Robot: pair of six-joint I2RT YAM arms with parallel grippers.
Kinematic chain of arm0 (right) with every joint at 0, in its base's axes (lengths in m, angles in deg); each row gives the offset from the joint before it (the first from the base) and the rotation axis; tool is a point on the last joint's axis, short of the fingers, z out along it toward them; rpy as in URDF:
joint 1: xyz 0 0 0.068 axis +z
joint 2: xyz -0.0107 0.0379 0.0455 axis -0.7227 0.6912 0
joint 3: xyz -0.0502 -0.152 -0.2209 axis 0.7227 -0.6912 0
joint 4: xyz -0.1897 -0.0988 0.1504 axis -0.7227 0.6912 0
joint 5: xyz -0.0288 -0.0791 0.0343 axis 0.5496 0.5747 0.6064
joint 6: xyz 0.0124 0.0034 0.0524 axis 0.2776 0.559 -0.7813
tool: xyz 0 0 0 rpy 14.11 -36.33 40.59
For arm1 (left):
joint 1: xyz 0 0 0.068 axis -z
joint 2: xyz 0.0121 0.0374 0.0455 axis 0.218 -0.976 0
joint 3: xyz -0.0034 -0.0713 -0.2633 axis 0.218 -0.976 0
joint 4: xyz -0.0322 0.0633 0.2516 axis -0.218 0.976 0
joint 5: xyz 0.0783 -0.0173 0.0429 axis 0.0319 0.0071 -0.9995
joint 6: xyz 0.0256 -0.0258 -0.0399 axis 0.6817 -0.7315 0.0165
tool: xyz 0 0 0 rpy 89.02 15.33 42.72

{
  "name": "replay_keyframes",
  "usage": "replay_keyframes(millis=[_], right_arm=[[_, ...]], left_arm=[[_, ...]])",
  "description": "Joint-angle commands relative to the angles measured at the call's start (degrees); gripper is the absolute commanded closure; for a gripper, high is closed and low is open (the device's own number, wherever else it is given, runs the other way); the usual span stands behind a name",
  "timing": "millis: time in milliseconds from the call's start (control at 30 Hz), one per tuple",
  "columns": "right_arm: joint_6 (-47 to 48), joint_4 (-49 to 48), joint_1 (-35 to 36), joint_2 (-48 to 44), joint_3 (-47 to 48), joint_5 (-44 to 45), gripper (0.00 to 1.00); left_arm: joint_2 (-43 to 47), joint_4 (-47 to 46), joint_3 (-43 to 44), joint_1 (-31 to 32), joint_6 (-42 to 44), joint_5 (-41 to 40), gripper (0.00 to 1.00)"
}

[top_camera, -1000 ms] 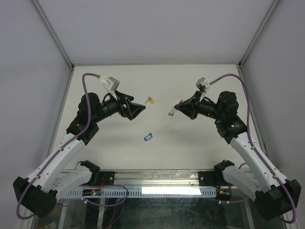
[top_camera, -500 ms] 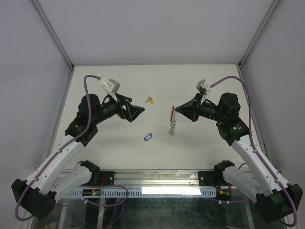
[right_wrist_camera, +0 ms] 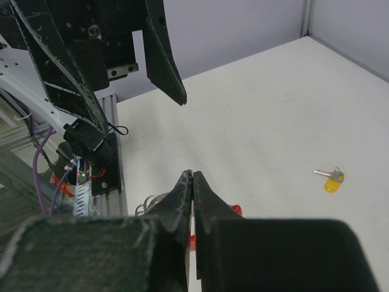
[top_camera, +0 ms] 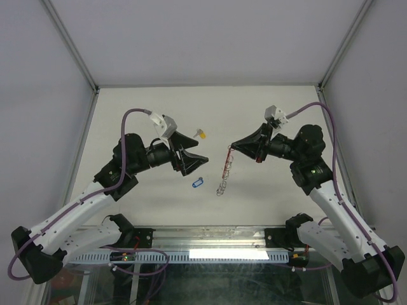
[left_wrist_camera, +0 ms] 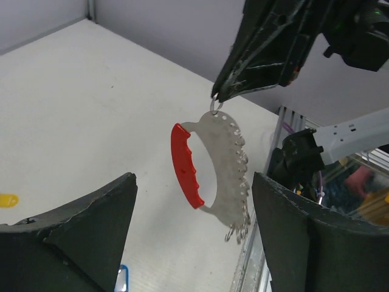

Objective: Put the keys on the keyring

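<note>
The keyring (top_camera: 224, 169), a curved red tab on a silvery plate with small rings along it, hangs in the air from my right gripper (top_camera: 231, 150), which is shut on its top loop. In the left wrist view the red tab (left_wrist_camera: 185, 164) hangs between my open left gripper's (left_wrist_camera: 194, 180) fingers (left_wrist_camera: 85, 231), apart from them. Part of the tab (right_wrist_camera: 236, 210) shows behind the shut right gripper (right_wrist_camera: 192, 175). My left gripper (top_camera: 195, 162) is open just left of the keyring. The yellow key (top_camera: 200, 134) lies behind it on the table. The blue key (top_camera: 196, 183) lies below it.
The white table (top_camera: 267, 197) is walled by grey panels at the back and sides. A metal rail (top_camera: 210, 236) with cables runs along the near edge. The yellow key also shows in the right wrist view (right_wrist_camera: 331, 180) and at the left wrist view's left edge (left_wrist_camera: 7, 199).
My left arm has swung right and forward, bringing its open gripper beside the keyring. The keyring has swung toward the near edge as it hangs from the right gripper.
</note>
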Motion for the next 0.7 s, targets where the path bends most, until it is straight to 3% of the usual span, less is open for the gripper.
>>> replay_keyframes(millis=[0, 167, 667], right_arm=[[-4.5, -9.1, 0.9, -1.2, 3.0, -3.2, 1.0], [-8.3, -14.0, 1.7, -1.6, 3.8, -4.0, 1.0], [-16.9, -25.8, 2.9, -1.1, 4.3, -6.0, 1.0]], left_arm=[[-0.4, -10.1, 1.7, 3.8, 1.7, 0.3, 0.29], [-1.8, -15.3, 2.7, 5.2, 1.6, 2.8, 0.45], [-6.8, -19.7, 7.0, 6.8, 1.3, 9.9, 0.68]])
